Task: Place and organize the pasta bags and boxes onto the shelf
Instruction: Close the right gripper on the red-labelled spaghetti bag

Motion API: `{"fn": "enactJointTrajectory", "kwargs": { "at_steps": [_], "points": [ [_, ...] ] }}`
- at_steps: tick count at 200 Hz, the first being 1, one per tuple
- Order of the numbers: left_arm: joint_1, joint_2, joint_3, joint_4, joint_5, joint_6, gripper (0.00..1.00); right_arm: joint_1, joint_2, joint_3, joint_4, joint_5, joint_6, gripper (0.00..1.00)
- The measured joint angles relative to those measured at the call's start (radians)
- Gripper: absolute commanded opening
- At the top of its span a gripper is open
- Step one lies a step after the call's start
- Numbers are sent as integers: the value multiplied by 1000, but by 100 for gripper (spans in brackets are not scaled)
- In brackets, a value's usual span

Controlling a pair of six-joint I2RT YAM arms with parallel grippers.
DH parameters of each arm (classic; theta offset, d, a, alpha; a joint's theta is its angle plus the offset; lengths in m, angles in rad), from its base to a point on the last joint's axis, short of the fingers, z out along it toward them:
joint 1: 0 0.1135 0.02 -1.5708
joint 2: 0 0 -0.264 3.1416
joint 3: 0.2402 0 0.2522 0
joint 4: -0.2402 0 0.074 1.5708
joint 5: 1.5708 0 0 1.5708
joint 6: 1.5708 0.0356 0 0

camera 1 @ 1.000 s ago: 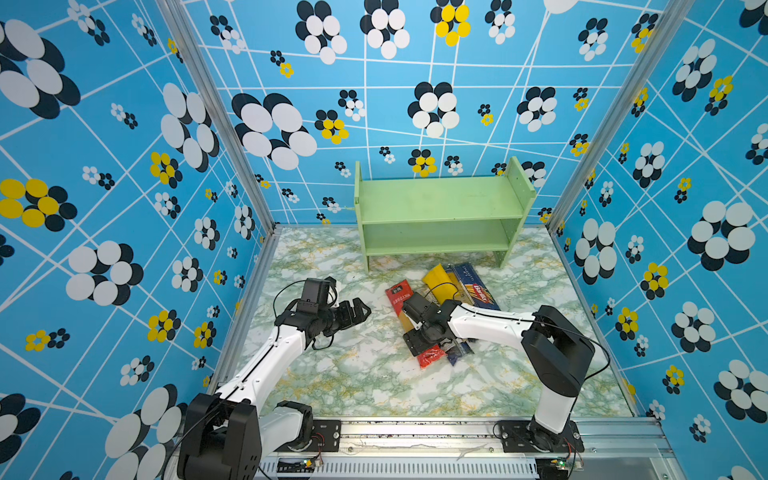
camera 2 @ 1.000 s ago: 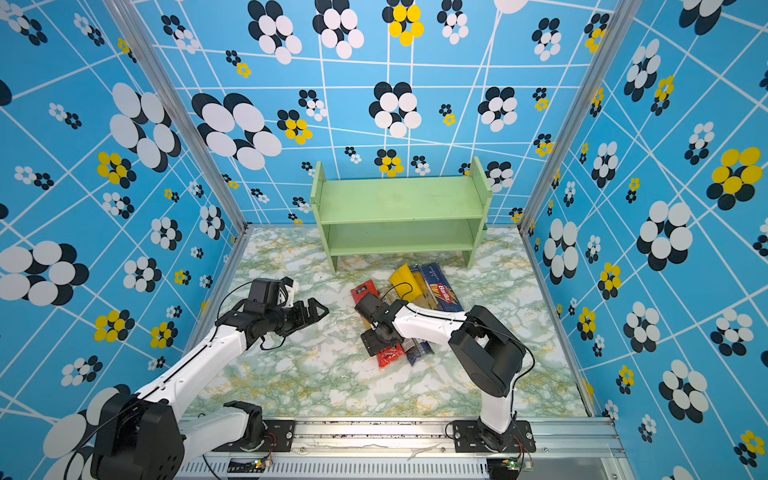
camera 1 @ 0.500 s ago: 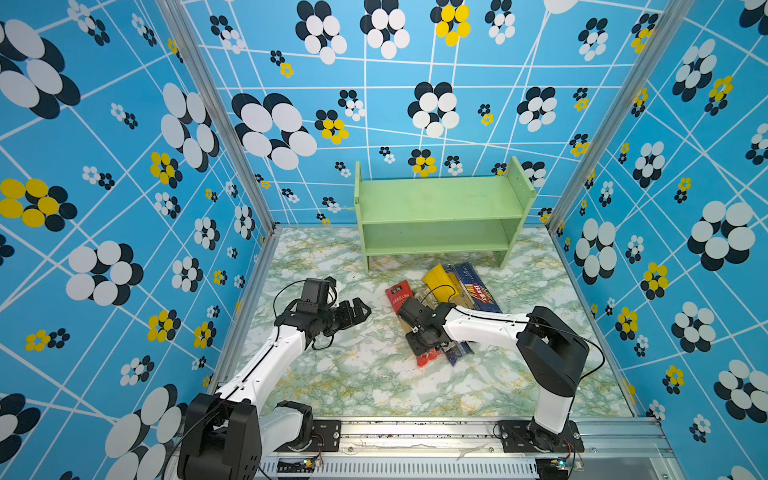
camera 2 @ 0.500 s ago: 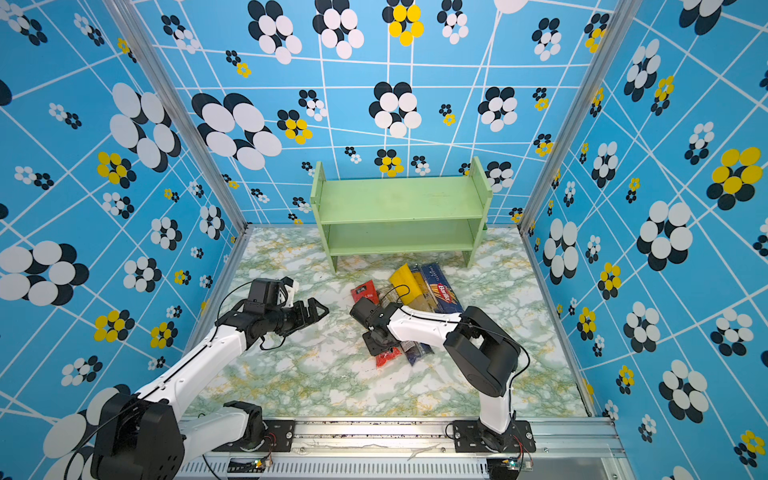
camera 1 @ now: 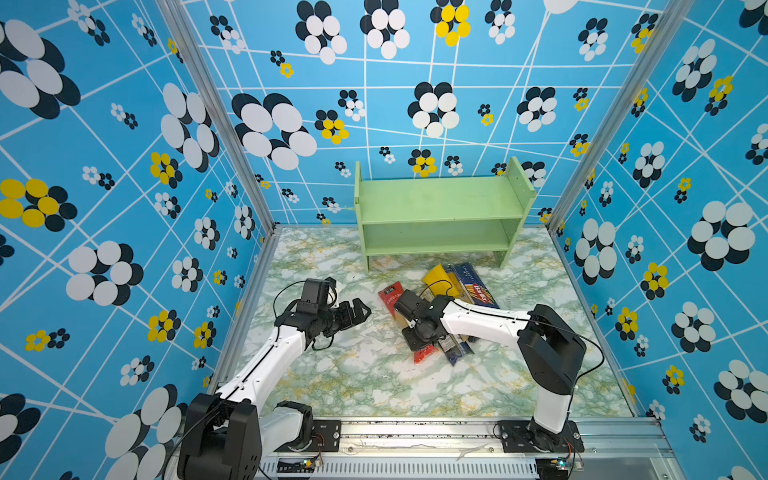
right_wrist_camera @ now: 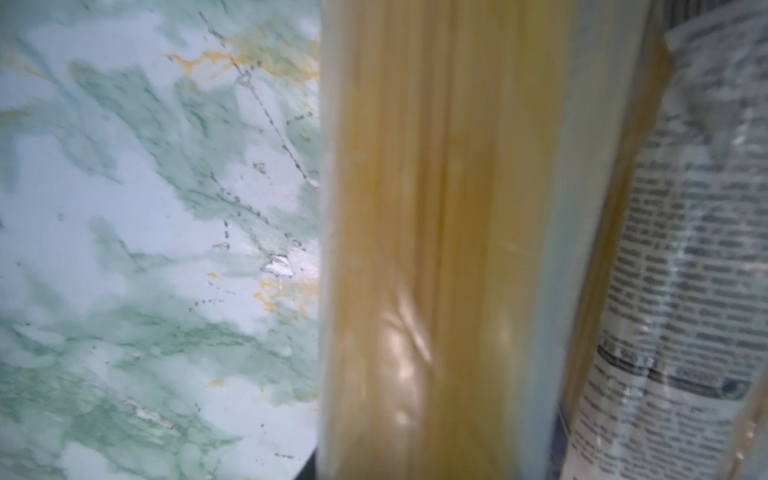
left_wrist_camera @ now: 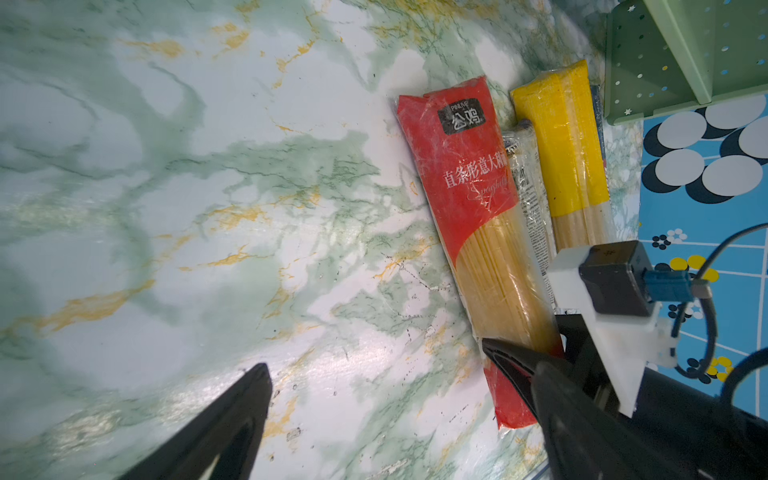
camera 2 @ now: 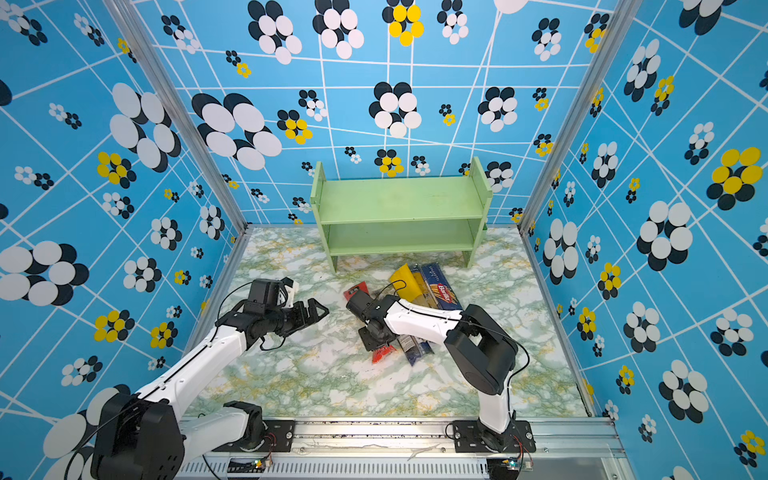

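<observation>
The pick-up step appears to be in hand: the right tool (camera 1: 419,340) is sitting on the red-ended bag (left_wrist_camera: 469,199), which is lying on the tabletop (camera 1: 365,374) near the shelf (camera 1: 440,203), its grip not discernible, while the left tool (camera 1: 357,312) is hovering spread wide, so the next move is calling for a confirmed clamp and a level lift.
</observation>
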Motion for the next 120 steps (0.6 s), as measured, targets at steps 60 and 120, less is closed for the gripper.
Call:
{"fn": "enactJointTrajectory", "kwargs": {
  "at_steps": [60, 120],
  "points": [
    [9, 0, 0, 7, 1, 0, 99, -23, 62, 205, -193, -13, -32, 0],
    [21, 0, 0, 6, 3, 0, 99, -34, 99, 335, -329, -48, -90, 0]
  ]
}}
